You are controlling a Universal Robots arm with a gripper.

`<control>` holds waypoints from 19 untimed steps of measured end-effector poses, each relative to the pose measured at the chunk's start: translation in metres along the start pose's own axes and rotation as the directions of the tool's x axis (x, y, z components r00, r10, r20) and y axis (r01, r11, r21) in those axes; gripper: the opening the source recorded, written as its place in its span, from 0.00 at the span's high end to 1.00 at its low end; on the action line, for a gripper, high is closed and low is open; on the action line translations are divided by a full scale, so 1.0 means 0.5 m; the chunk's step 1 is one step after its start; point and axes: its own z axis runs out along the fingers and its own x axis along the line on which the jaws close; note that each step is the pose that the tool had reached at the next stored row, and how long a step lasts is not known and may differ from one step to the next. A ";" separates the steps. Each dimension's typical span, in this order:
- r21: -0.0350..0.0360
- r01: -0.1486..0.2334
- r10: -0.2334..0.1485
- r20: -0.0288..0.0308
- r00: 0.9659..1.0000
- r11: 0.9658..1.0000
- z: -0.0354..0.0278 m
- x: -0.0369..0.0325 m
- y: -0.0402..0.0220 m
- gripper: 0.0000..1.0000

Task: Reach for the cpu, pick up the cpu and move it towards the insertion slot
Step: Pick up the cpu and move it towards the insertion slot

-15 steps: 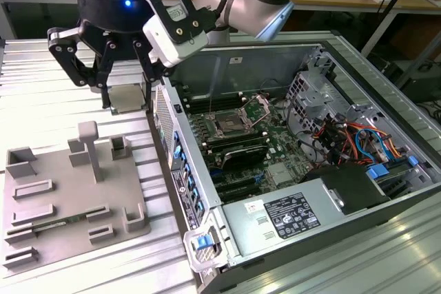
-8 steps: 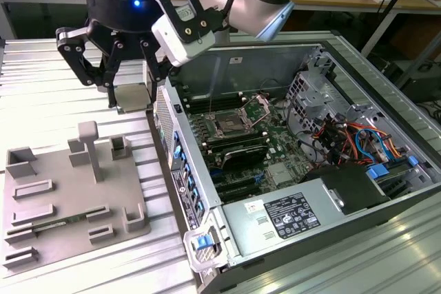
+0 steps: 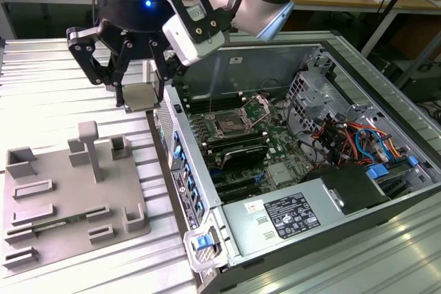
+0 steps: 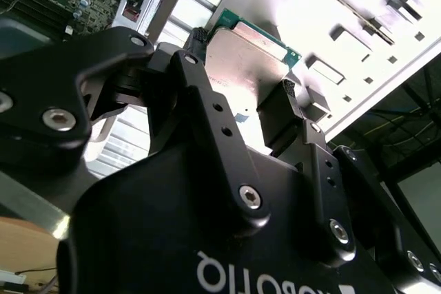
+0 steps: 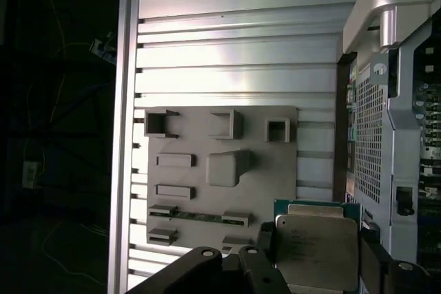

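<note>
The open case (image 3: 303,163) lies on the slatted table (image 3: 55,87), with the slot (image 3: 229,125) on its board. Just outside the case's wall sits the grey tray (image 3: 69,197). Above the table between tray and case, the gripper (image 3: 141,98) is clamped on the cpu (image 3: 140,96), held in the air, well apart from the slot.

the exterior view is looking down from high up; both wrist views are sitting close, sharing the cpu (image 4: 249,60) (image 5: 315,249) near six o'clock in the first and near twelve in the second.
</note>
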 end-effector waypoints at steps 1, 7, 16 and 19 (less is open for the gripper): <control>0.000 0.000 0.000 0.000 1.000 1.000 0.000 -0.003 0.000 0.45; 0.000 0.000 0.000 0.000 1.000 1.000 0.000 -0.016 -0.001 0.45; 0.000 0.000 0.000 0.000 1.000 1.000 0.000 -0.041 -0.002 0.45; 0.000 0.000 0.000 0.000 1.000 1.000 0.000 -0.045 -0.002 0.45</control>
